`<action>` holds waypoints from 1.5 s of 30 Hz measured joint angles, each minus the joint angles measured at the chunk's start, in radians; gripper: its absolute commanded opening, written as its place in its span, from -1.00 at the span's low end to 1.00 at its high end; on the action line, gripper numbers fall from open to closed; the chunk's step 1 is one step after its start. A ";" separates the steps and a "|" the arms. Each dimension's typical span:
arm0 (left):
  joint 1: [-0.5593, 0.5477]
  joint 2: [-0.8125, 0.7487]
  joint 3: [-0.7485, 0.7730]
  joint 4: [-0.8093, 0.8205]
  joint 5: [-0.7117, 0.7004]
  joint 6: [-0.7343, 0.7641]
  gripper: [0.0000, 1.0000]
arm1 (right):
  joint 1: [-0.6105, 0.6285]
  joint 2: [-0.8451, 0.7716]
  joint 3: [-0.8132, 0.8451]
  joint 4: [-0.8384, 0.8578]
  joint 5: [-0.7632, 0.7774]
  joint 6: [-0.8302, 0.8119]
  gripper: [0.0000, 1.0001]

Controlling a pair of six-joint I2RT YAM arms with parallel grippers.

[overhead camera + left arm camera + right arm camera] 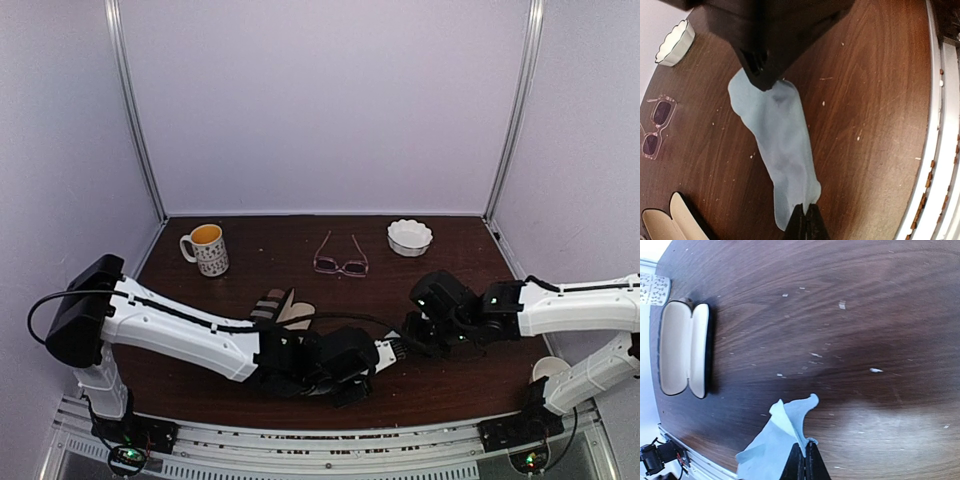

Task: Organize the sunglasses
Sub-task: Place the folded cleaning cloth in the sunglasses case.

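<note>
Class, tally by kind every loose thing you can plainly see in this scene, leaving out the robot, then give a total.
Mug: 1
White bowl: 1
Pink-framed glasses: 1
Open glasses case: 1
Light blue cloth: 1
Total: 5

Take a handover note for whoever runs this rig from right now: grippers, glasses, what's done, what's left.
Left gripper: jaws shut on one end of the blue cloth.
Right gripper: jaws shut on the other end, so the cloth spans between the two.
Pink glasses: back centre of the table, arms unfolded, nothing touching them. No other pair in view.
Case: open and empty, near the left gripper.
Done: cloth gripped by both.
Left: glasses not yet in the case; probably wipe, fold, then case them.
</note>
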 measured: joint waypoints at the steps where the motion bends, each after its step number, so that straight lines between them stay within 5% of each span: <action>1: 0.000 0.000 -0.008 -0.001 -0.008 0.000 -1.00 | 0.000 0.015 0.018 0.000 -0.005 -0.003 -1.00; 21: 0.006 -0.036 -0.109 0.011 -0.024 -0.054 -1.00 | -0.015 0.263 0.230 -0.018 -0.099 -0.067 -1.00; 45: 0.166 -0.155 -0.348 0.153 0.119 -0.222 -1.00 | -0.063 0.629 0.632 -0.174 -0.162 -0.176 -1.00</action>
